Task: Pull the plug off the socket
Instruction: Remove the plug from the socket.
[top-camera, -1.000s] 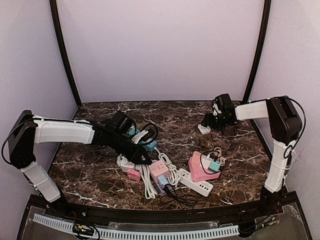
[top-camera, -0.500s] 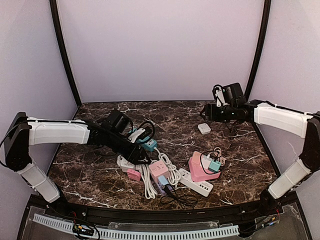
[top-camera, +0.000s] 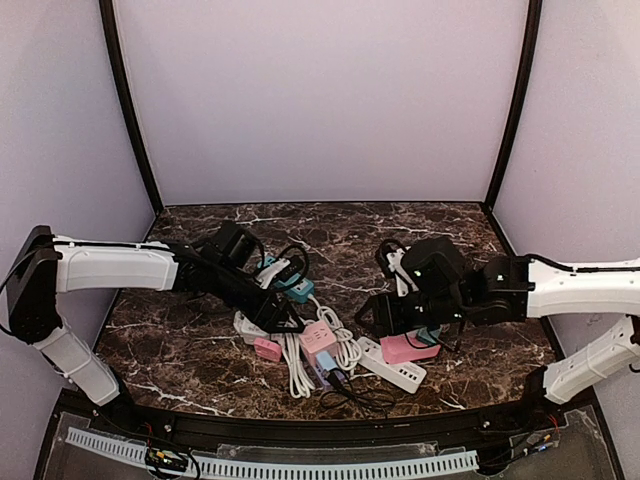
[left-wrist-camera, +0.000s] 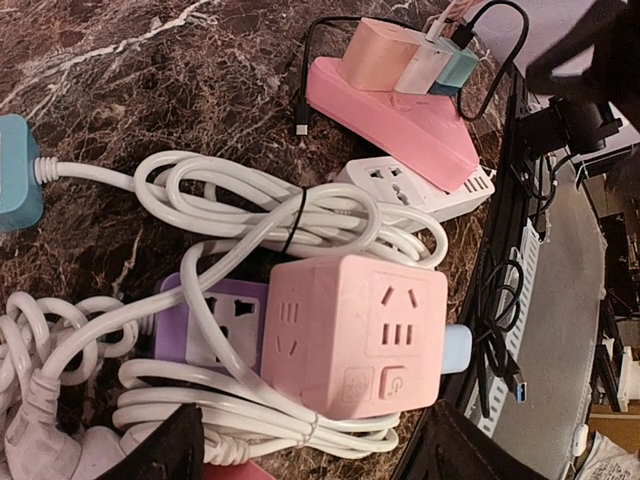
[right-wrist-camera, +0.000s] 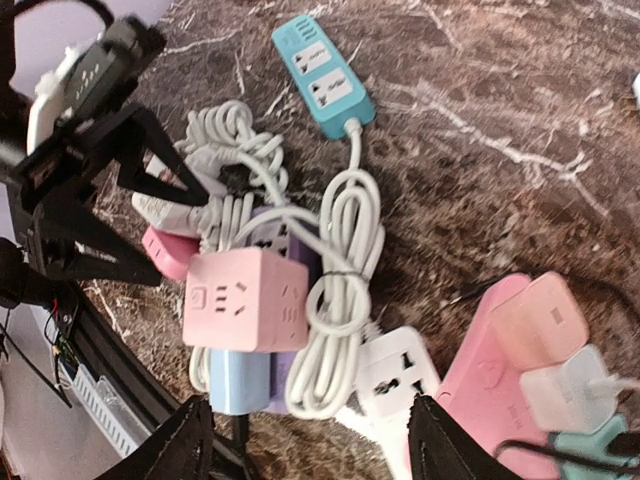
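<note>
1. The left claw (left-wrist-camera: 315, 445) is wide open and empty. Its fingers hover above and beside the pink cube socket (left-wrist-camera: 355, 335) down on the counter (right-wrist-camera: 500, 90).
2. A pale blue plug (left-wrist-camera: 455, 350) is seated in the cube's side towards the near edge. I take it for the one to pull, though I can't be sure.
3. The right claw (right-wrist-camera: 315, 440) is also spread and empty, and it hovers over the pile between the cube and the pink wedge socket (right-wrist-camera: 480, 380).
4. That wedge carries a peach plug (right-wrist-camera: 540, 320) with two smaller ones beside it, all pushed in.
5. Further out, white cable (left-wrist-camera: 250, 205) loops beside the cube and around the purple strip (left-wrist-camera: 210, 320) tucked against it.
6. First risk: the cube is loose, so if nothing pins it, a tug on the plug probably drags the socket, cable and strip along together.
7. Second risk: those loops lie just beside the left fingers, so closing now could snag cable rather than the body.
8. Third risk: both claws are working the same heap, and a careless reach could knock them together.
</note>
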